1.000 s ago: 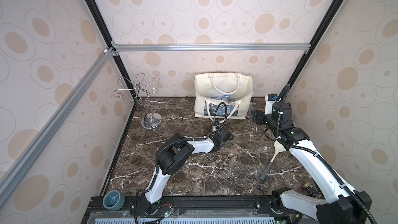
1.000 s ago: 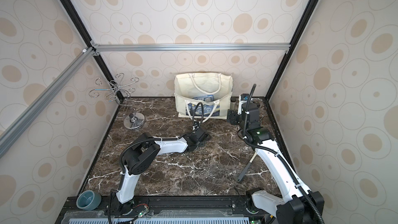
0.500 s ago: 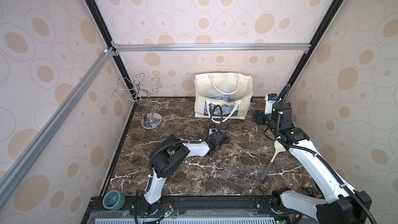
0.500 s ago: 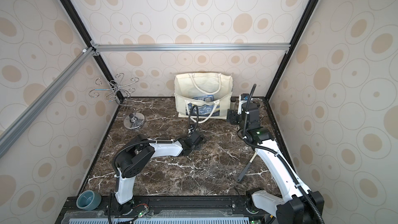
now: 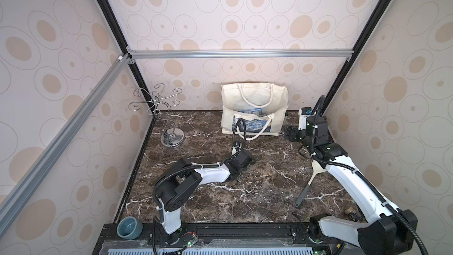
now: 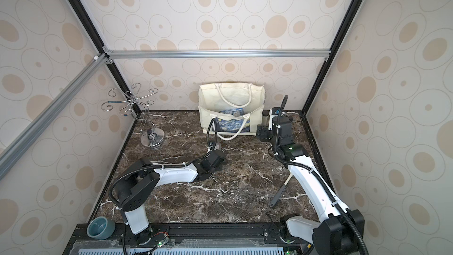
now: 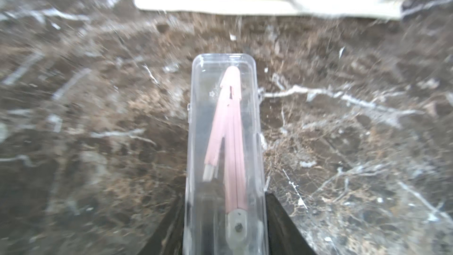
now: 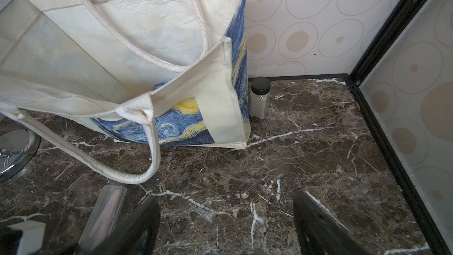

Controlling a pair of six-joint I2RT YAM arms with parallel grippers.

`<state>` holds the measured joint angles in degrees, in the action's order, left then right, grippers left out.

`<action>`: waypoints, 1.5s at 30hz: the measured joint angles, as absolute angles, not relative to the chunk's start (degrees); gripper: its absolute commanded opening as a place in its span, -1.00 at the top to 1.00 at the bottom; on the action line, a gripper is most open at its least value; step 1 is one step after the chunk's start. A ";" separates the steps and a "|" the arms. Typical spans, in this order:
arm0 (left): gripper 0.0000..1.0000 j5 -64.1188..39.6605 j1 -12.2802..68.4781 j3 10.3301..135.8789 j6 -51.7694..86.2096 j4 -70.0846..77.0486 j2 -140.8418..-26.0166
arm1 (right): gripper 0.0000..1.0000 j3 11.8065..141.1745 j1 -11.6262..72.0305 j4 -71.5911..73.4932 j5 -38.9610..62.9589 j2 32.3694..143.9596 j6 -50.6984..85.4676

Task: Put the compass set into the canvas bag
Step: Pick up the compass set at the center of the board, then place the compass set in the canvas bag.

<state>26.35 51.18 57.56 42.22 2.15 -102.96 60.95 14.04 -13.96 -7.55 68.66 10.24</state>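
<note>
EARLY LIFT: My left gripper (image 7: 224, 196) is clamped on one end of the clear-cased compass set (image 7: 224, 131), low over the marble table (image 7: 343, 143) and short of the canvas bag (image 5: 277, 122). My right gripper (image 8: 225, 217) hangs wide apart, empty. The slick case could slip from this end-grip or snag the drooping rope handle (image 8: 154, 148).

The left arm (image 5: 210, 171) and right arm (image 5: 353, 182) match: glossy white link shells, dotted with small dark screws, between blocky black joint housings. A black corrugated cable (image 5: 239, 131) runs along each, cinched by white zip ties (image 5: 314, 126). The left gripper (image 7: 224, 229) and right gripper (image 8: 228, 226) have plain black fingers. A small green light (image 6: 291, 147) glows on the right arm's black housing
</note>
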 measured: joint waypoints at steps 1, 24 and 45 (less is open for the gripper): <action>0.10 26.89 51.18 57.04 41.95 2.37 -101.30 | -0.73 60.71 14.04 -13.72 -7.51 68.77 10.50; 0.03 33.61 50.35 73.54 22.83 2.20 -84.68 | -0.73 50.35 13.89 -9.08 -5.93 73.28 16.71; 0.03 17.63 36.99 139.92 20.99 -24.23 -139.28 | -0.73 46.17 13.85 -8.62 -2.50 75.11 18.22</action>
